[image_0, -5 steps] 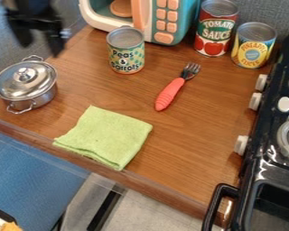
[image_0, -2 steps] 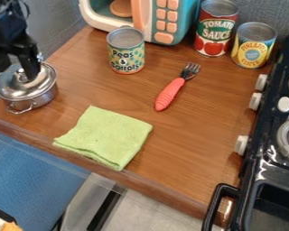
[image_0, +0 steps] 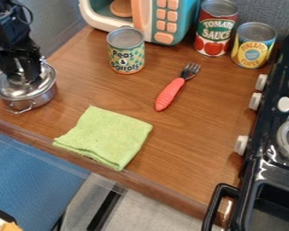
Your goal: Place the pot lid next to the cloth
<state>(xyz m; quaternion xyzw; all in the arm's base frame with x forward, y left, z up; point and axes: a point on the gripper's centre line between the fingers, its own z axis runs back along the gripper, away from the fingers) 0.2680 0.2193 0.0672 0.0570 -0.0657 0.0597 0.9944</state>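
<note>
The black gripper (image_0: 23, 74) hangs at the left over the pot, its tips down at the middle of the lid where the knob is; the knob is hidden behind it. The silver lid (image_0: 43, 81) lies on the silver pot (image_0: 41, 98), which stands near the counter's left edge. To the right of the pot and lower in the view, the green cloth (image_0: 104, 135) lies flat close to the front edge.
A red-handled fork (image_0: 170, 94) lies mid-counter (image_0: 195, 135). Behind it stand a peas can (image_0: 126, 52), a tomato can (image_0: 215, 31), a yellow can (image_0: 254, 47) and a toy microwave (image_0: 165, 22). The black stove (image_0: 273, 167) borders the right side.
From above and behind the pot, the gripper has come down onto the lid's centre, and its fingers now stand closer together. The lid, pot and cloth have not moved.
</note>
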